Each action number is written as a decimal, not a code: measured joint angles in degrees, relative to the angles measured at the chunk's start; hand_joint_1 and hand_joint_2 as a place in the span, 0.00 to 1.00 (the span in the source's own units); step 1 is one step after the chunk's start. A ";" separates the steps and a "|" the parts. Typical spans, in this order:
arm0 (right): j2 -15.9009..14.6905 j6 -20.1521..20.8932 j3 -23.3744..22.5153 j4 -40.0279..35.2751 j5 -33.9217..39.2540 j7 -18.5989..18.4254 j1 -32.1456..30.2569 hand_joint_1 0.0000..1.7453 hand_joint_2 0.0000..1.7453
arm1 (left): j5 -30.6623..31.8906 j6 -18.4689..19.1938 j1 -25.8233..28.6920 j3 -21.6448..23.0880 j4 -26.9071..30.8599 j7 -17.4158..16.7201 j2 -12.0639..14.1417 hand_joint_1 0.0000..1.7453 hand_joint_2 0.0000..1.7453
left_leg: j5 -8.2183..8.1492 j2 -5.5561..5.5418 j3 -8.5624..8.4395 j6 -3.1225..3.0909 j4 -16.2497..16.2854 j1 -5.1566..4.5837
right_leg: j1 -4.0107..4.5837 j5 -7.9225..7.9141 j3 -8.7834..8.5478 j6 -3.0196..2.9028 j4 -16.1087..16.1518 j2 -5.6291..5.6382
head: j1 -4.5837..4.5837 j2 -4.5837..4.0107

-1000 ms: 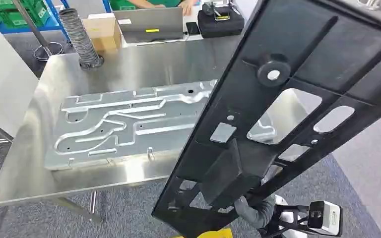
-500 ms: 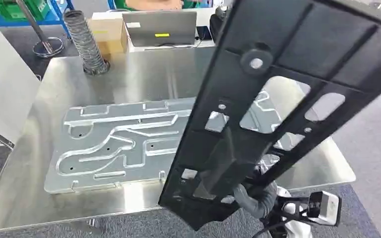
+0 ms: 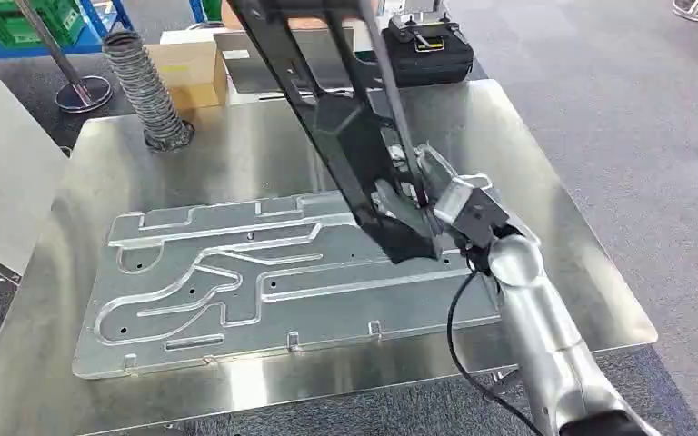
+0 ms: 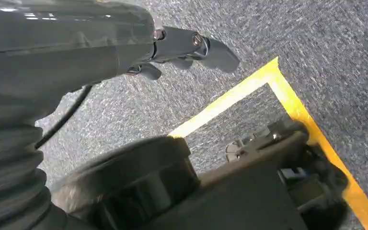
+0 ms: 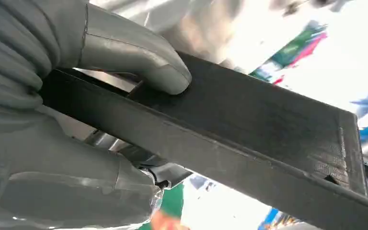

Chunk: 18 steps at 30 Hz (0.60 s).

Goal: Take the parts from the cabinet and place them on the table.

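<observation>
Steel bench (image 3: 545, 173) fills mid-frame, embossed aluminium plate (image 3: 236, 282) lying flat on it at lower left. Right hand (image 3: 459, 213) at center grips the black frame part (image 3: 345, 127), tilted up over the plate toward top center. Left hand (image 4: 191, 50) hangs over carpet, fingers loosely apart, holding nothing. Ribbed hose (image 3: 145, 86) and black case (image 3: 427, 50) along the top edge.

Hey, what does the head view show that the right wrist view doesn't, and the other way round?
Head view alone: the steel table, the grooved metal plate lying on it, a ribbed hose, a cardboard box, a black case, and the silver right arm reaching over the table.
Right wrist view alone: the grey thumb pressed on the part's flat face, seen close up.
Both: the right hand gripping the black frame part, held tilted above the plate.
</observation>
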<state>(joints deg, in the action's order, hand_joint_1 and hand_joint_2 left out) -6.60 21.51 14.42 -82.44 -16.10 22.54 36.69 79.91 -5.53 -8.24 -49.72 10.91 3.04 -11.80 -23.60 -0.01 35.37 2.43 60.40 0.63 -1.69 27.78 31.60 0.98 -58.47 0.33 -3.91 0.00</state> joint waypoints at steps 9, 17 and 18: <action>1.75 -18.76 21.35 17.24 -40.60 -11.53 20.01 1.00 1.00 | -1.16 -0.28 -0.36 -0.02 0.02 0.59 0.15 0.00 1.00 | -1.37 -0.30 -0.74 -3.71 -1.96 0.01 | 0.25 6.63 10.00 1.19 -17.21 -0.39 | 0.00 0.00; 3.87 -23.95 30.76 23.86 -45.52 -10.33 21.55 1.00 1.00 | -1.99 1.05 -0.07 -0.04 -0.02 2.28 -0.28 0.00 1.00 | -3.02 -1.36 -2.29 -3.04 -1.81 -0.64 | 1.65 -3.76 5.36 -1.30 -0.73 -0.34 | 0.00 0.00; 3.91 -23.89 31.26 23.97 -45.47 -10.15 21.39 1.00 1.00 | -2.01 1.14 -0.05 -0.02 -0.02 2.27 -0.31 0.00 1.00 | -3.00 -1.29 -2.38 -2.74 -2.15 -0.53 | 1.72 -3.67 5.38 -1.45 -0.74 -0.23 | 0.00 0.00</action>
<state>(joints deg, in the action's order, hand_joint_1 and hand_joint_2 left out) -2.69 -2.38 45.68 -58.47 -61.57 12.39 58.08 77.90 -4.39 -8.29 -49.75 10.88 5.31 -12.11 -26.60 -1.30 32.99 -0.30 58.26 0.10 0.03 24.11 36.98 -0.47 -59.20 0.10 -3.91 0.00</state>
